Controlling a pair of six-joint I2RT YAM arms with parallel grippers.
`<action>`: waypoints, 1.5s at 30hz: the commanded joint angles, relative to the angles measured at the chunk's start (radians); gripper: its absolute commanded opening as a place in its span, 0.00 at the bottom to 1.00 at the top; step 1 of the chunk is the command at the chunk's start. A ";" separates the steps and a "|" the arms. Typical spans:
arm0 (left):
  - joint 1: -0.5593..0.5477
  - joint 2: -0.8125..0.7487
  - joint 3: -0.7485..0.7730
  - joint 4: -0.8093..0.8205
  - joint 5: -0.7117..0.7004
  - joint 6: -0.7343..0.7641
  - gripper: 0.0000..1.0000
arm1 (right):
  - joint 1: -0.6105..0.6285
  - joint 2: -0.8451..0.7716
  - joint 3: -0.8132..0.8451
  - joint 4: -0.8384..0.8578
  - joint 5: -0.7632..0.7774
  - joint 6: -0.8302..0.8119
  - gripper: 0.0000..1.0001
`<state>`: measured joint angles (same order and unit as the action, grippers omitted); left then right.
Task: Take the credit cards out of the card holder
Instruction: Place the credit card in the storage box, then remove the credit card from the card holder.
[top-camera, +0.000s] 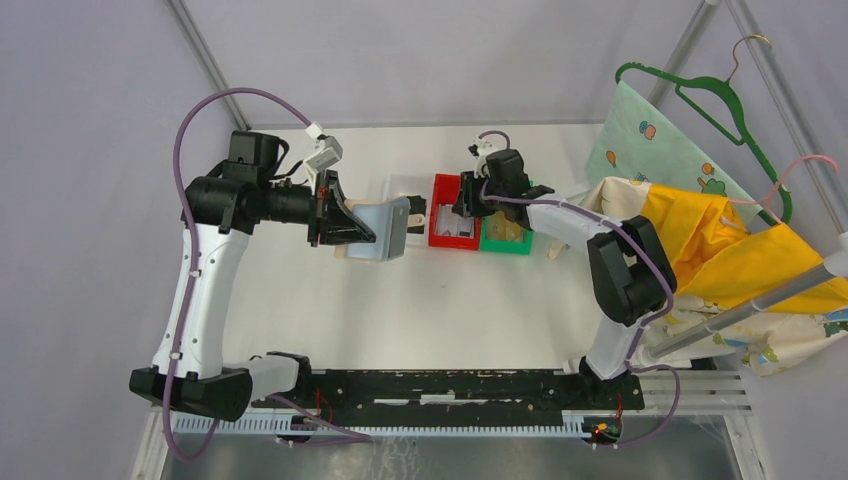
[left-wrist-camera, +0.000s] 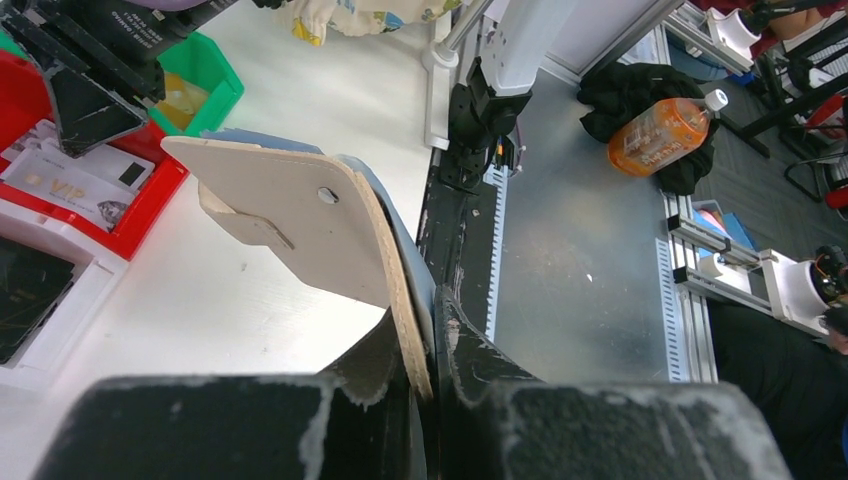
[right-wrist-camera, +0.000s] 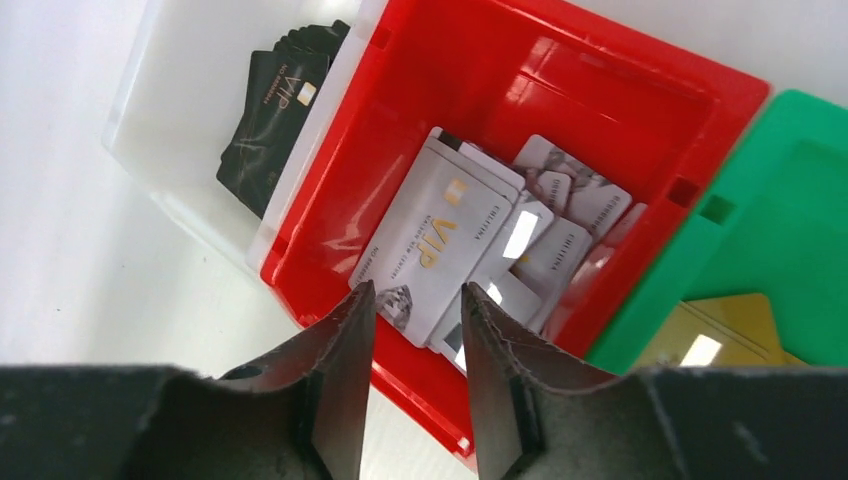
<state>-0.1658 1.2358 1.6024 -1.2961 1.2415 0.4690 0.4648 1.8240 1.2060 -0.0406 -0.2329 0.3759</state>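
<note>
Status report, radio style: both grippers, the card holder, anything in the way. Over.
Left gripper shut on card holder. Right gripper open above credit cards in red bin. No obstruction seen.

Our left arm (top-camera: 200, 290) reaches inward, wrist rolled sideways, left gripper (left-wrist-camera: 432, 335) pinched on the card holder (left-wrist-camera: 290, 215); our right arm (top-camera: 622, 268) stretches forward, right gripper (right-wrist-camera: 418, 300) pointing down (its jaws stand slightly apart).

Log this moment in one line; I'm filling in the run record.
left fingers: clamped on card holder | right fingers: apart, empty, over red bin | credit cards: lying in red bin
</note>
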 joint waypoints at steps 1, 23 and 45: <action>-0.006 -0.029 0.019 0.061 0.078 -0.023 0.07 | 0.006 -0.145 0.055 -0.037 0.077 -0.063 0.46; -0.056 -0.118 -0.006 0.193 0.229 -0.048 0.03 | 0.210 -0.679 -0.676 1.254 -0.412 0.646 0.98; -0.073 -0.151 -0.013 0.264 0.191 -0.115 0.03 | 0.294 -0.375 -0.563 2.001 -0.299 1.028 0.67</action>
<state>-0.2337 1.0920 1.5841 -1.0855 1.4166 0.3908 0.7582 1.4910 0.6819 1.5436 -0.5705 1.3628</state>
